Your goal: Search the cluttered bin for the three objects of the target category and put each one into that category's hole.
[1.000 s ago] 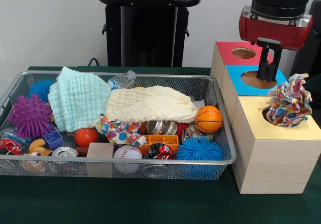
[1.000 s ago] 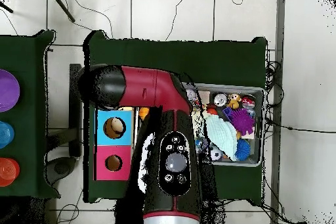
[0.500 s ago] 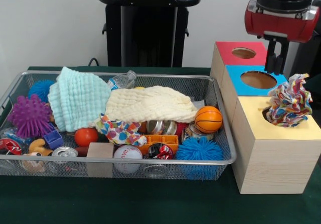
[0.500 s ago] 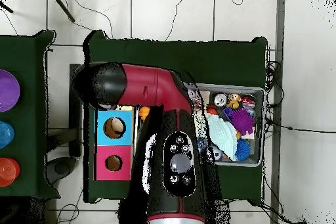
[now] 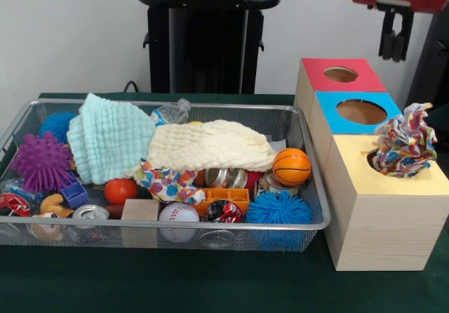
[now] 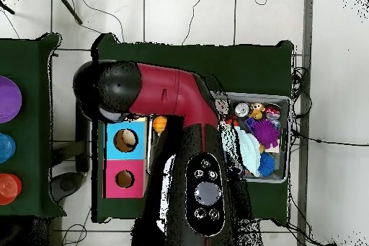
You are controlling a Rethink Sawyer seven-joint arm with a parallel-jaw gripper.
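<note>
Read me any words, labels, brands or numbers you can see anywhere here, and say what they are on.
No text can be read in either view.
The crushed cans in the wire bin carry printing, but it is too small and blurred to read.
The three-hole wooden box shows only colour panels, no lettering.
The buttons on the arm show no legible marks.

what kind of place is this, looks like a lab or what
Most likely a robotics lab or test room. A wire bin of toys, cans and cloths sits on a green-covered table beside a wooden sorting box with coloured holes, under a red robot arm, with cables trailing over the tiled floor.
</note>
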